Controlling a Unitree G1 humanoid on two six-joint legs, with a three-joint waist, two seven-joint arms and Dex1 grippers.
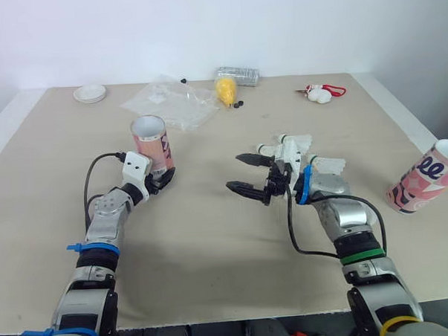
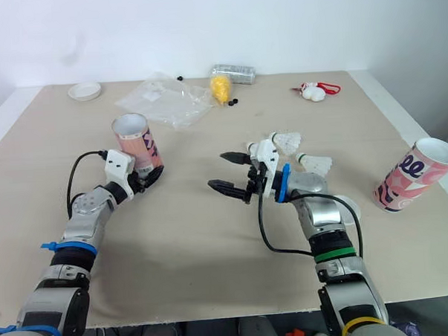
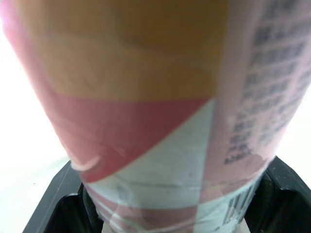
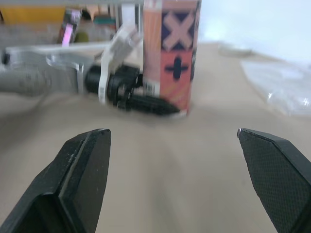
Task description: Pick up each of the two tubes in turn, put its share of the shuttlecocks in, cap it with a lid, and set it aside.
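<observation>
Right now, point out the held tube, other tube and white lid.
held tube (image 1: pixel 157 145), left eye view, side wall
other tube (image 1: pixel 425 178), left eye view, pink side
white lid (image 1: pixel 90 93), left eye view, centre

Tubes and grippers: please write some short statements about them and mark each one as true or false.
1. The left gripper is shut on the upright tube. True.
2. The right gripper holds a shuttlecock. False: it is open and empty, and the shuttlecocks lie on the table beside that arm.
3. The tube in the left gripper is capped with a lid. False: its top is open.
4. The second tube is near the table's right edge, apart from both grippers. True.
5. A white round lid lies near the table's far left corner. True.
</observation>
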